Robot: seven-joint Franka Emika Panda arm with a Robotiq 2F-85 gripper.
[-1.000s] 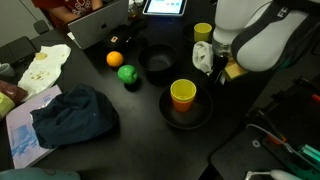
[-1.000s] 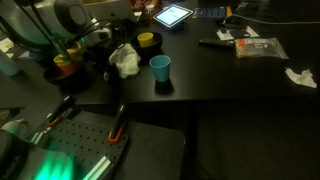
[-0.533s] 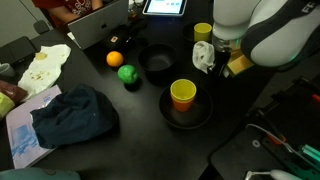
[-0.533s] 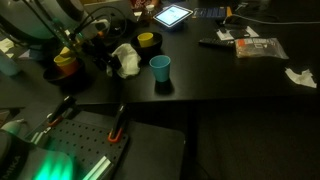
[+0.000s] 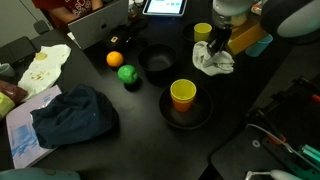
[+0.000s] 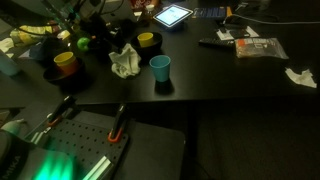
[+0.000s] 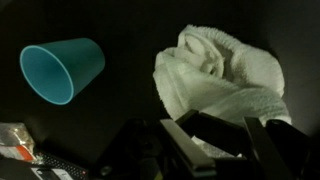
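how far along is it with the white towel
Done: the gripper is over the white towel. In hand: nothing; the towel lies bunched on the black table near the teal cup.

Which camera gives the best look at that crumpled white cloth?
The wrist view: the white cloth fills much of the picture, its folds are clear, and its lower edge sits below the end effector. In both exterior views it is only a small pale heap, without detail.
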